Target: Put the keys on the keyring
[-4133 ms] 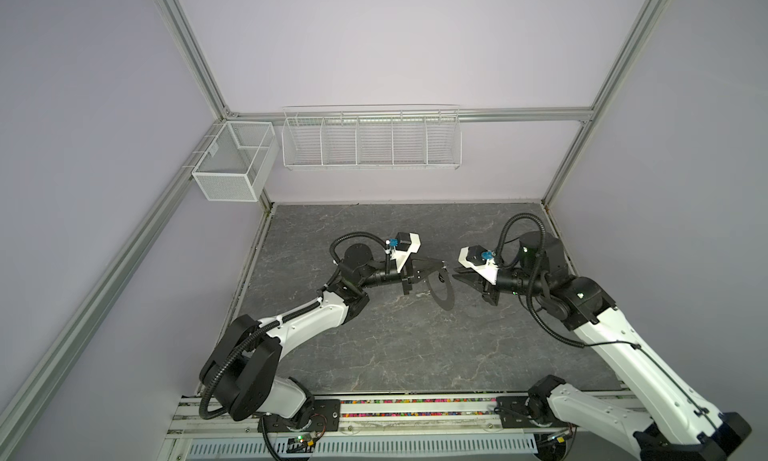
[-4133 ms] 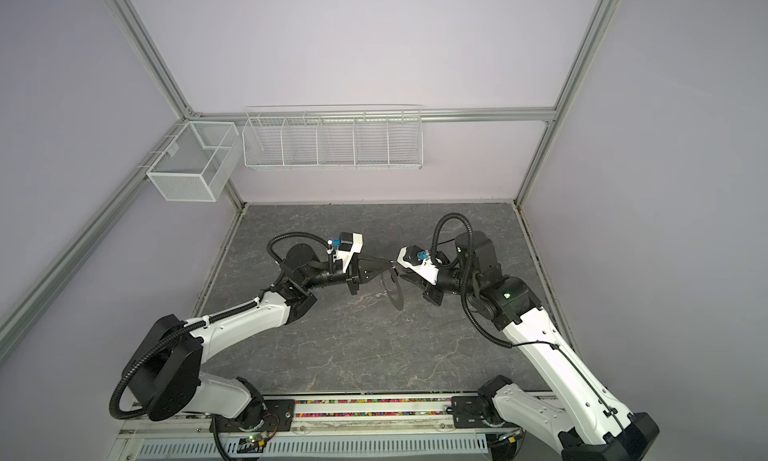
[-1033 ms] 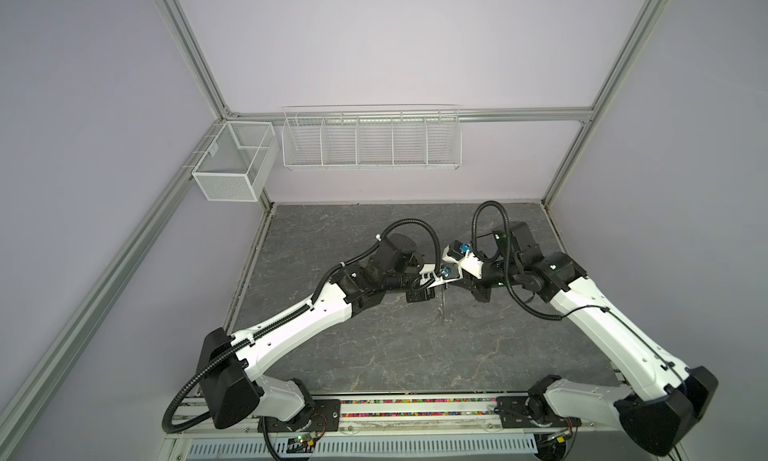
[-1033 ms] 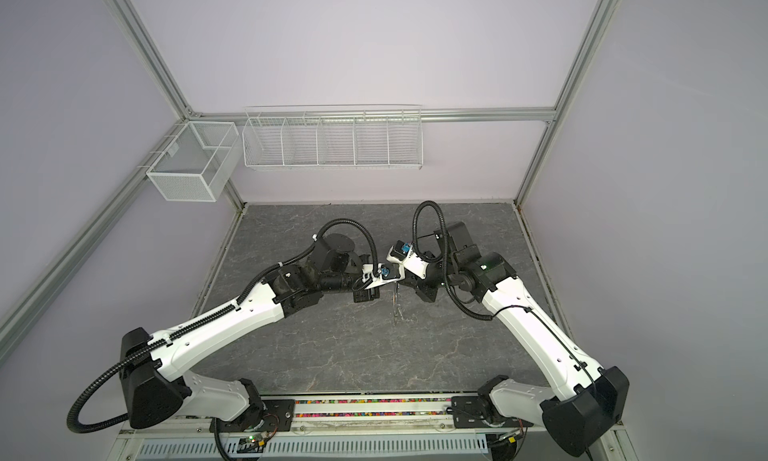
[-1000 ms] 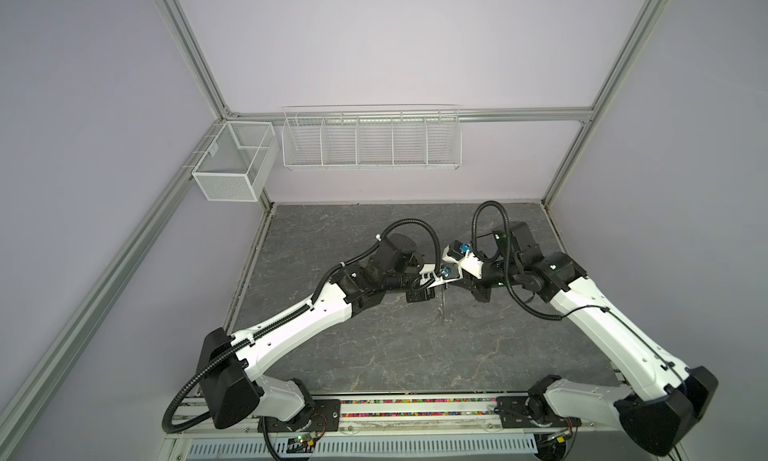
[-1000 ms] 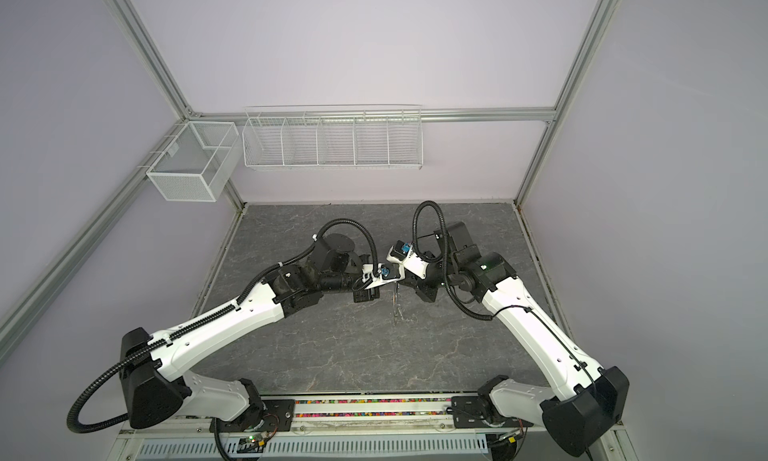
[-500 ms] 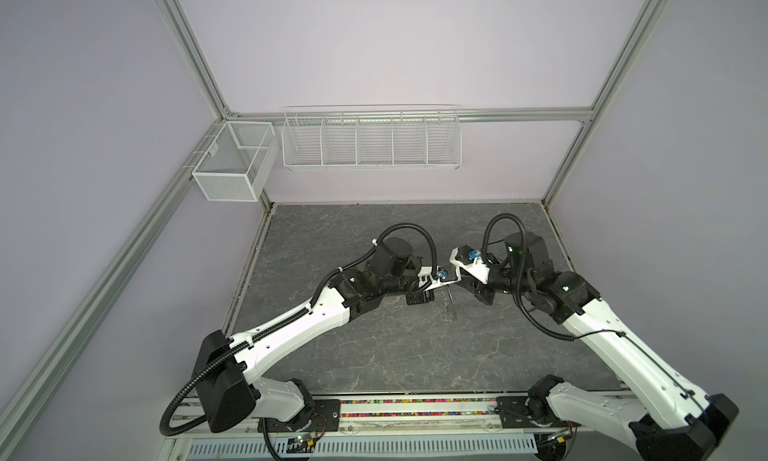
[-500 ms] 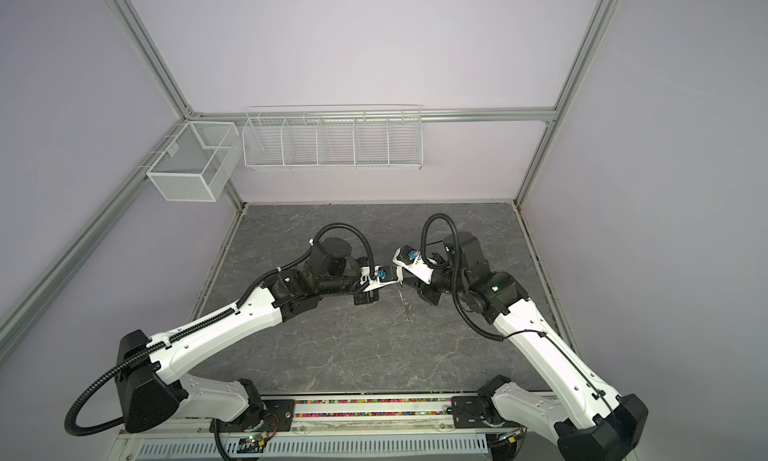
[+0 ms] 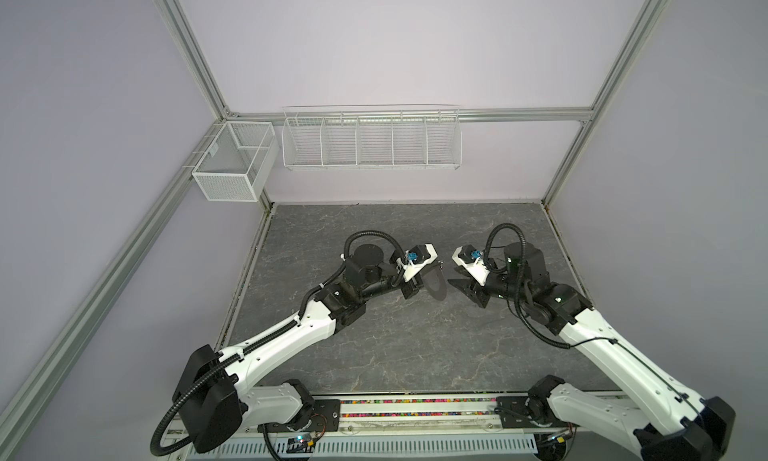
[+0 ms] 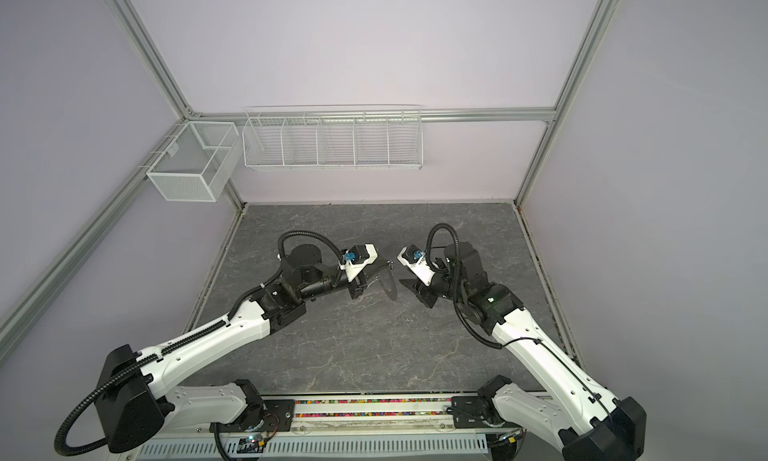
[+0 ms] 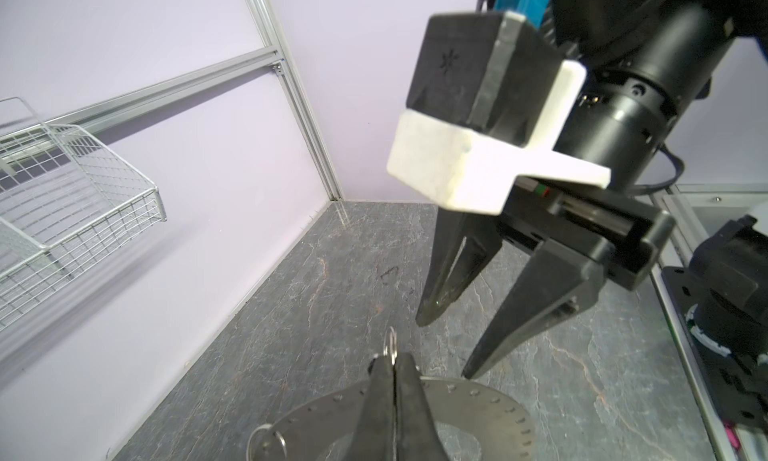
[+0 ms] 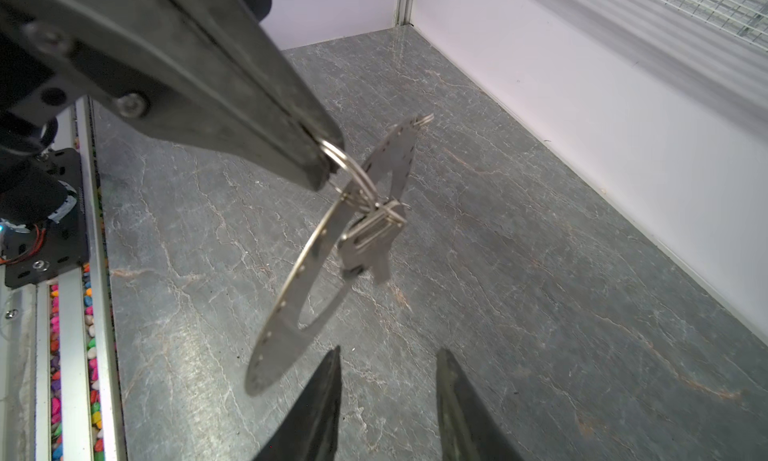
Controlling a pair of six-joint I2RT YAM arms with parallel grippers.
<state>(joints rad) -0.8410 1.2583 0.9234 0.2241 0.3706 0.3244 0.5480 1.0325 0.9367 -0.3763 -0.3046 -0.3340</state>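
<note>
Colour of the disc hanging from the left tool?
Grey; the flat metal disc shows best in right wrist view.

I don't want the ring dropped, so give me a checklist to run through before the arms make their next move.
1. Left pincer shut on the wire loop: ok.
2. Disc hanging from that loop, off the table: ok.
3. Right pincer open and empty: ok.
4. Right pincer apart from the disc: ok.
5. Both keys on the loop: cannot tell; flat metal hangs there, heads hidden.
</note>
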